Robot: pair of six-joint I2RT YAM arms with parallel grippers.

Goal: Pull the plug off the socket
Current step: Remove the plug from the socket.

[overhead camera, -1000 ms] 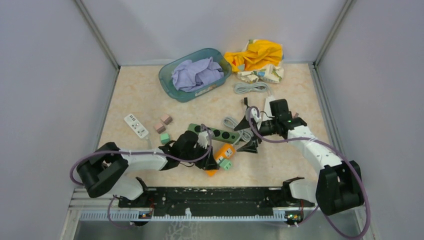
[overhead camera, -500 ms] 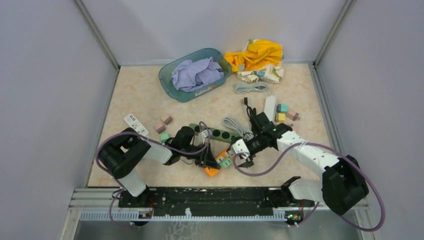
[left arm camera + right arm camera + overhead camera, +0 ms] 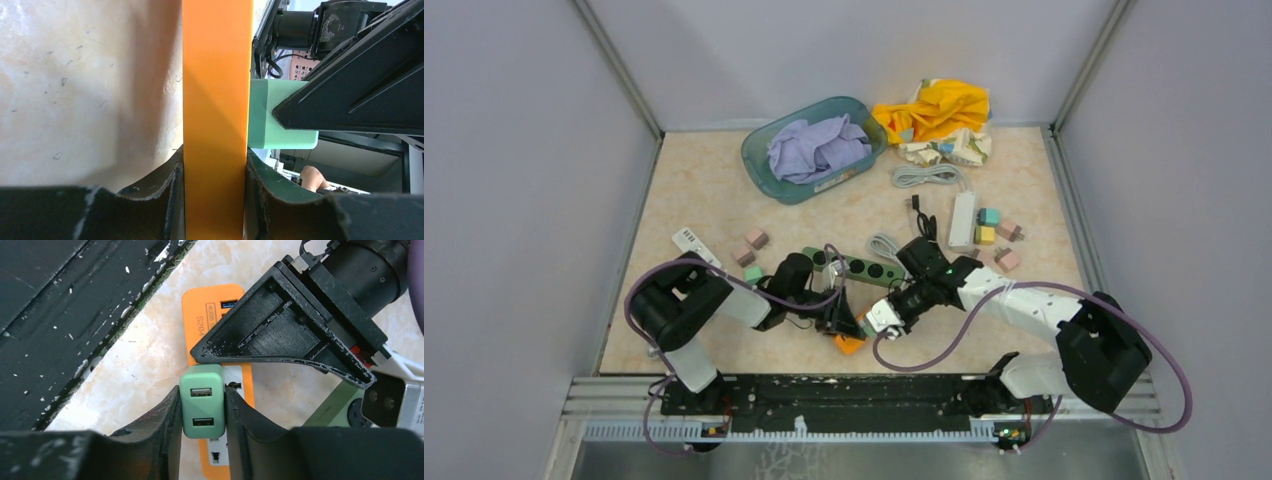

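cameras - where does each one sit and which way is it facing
top external: above and behind the bases, looking down on the table; left arm and right arm show.
left wrist: on the left arm, looking along the left gripper, shut on the orange power strip.
right wrist: on the right arm, looking down past the right gripper, shut on the green plug.
shared: both wrist views show strip, plug, the other gripper.

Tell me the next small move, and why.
Probably draw the right gripper straight away from the strip's face. It is shut on the plug, which is seated in the strip, while the left gripper clamps the strip to brace it.
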